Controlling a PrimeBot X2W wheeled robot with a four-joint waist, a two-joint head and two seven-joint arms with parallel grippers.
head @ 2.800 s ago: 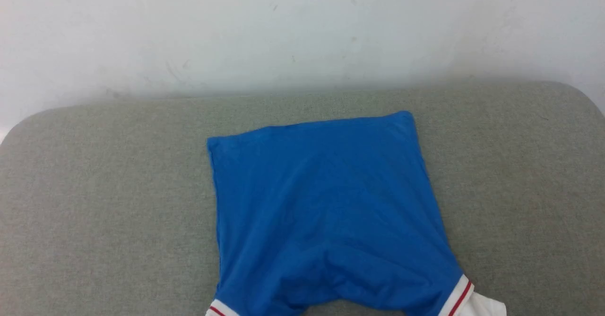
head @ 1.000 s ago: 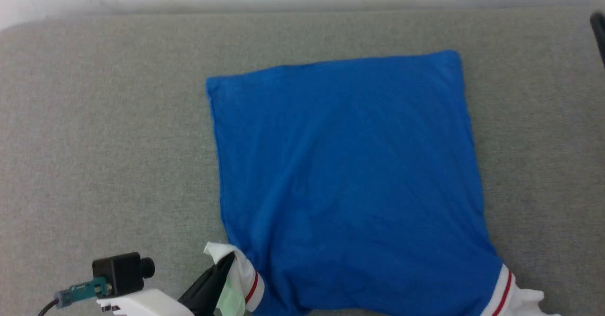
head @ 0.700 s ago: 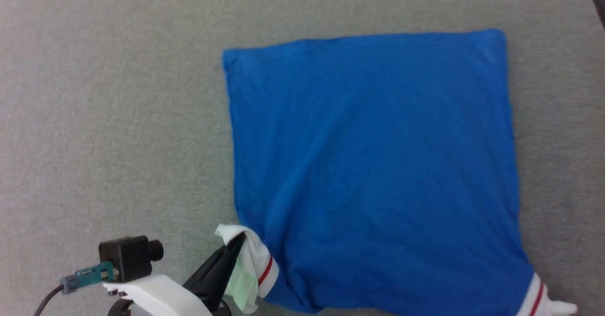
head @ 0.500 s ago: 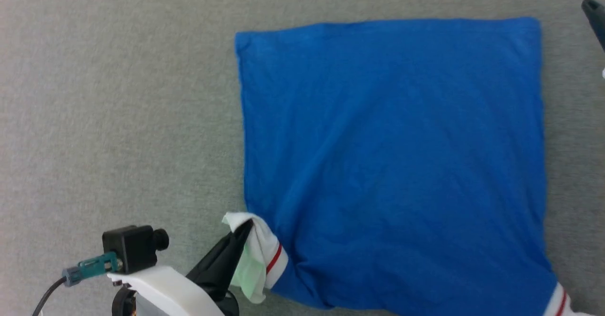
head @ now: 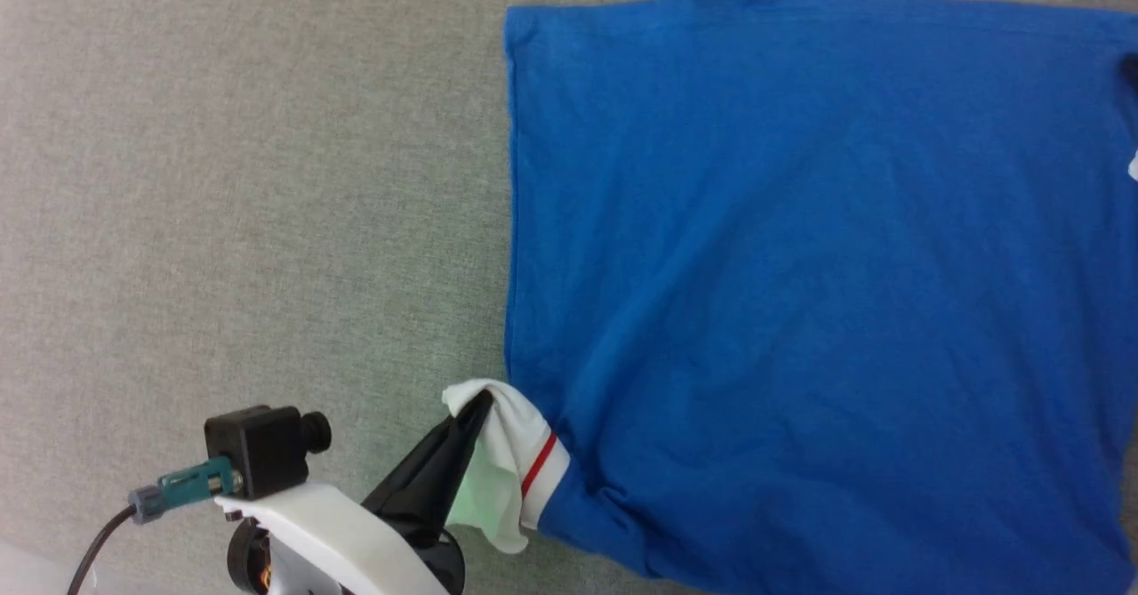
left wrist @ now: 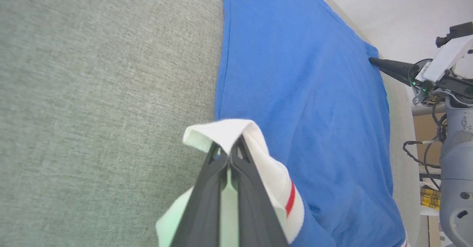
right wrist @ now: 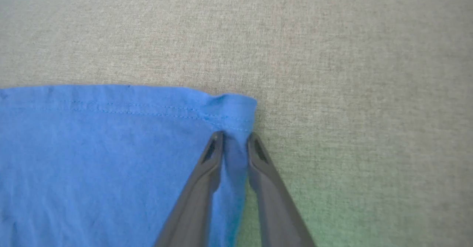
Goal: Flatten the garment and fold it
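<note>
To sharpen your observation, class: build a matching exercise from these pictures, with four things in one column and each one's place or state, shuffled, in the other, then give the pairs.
1 left gripper
2 right gripper
3 bright blue jersey shirt
4 grey woven fabric surface

A lies spread out
B shut on the shirt's white red-striped sleeve
C underneath the shirt
D astride the shirt's blue hem corner

Pairs: 1-B, 2-D, 3-A, 4-C.

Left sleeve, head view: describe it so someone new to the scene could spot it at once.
On the grey padded surface lies a bright blue garment. At its near-left corner a white sleeve sticks out, pinched in the shut left end effector. Its white cloth and thin red stripe set it apart from the plain blue body.
</note>
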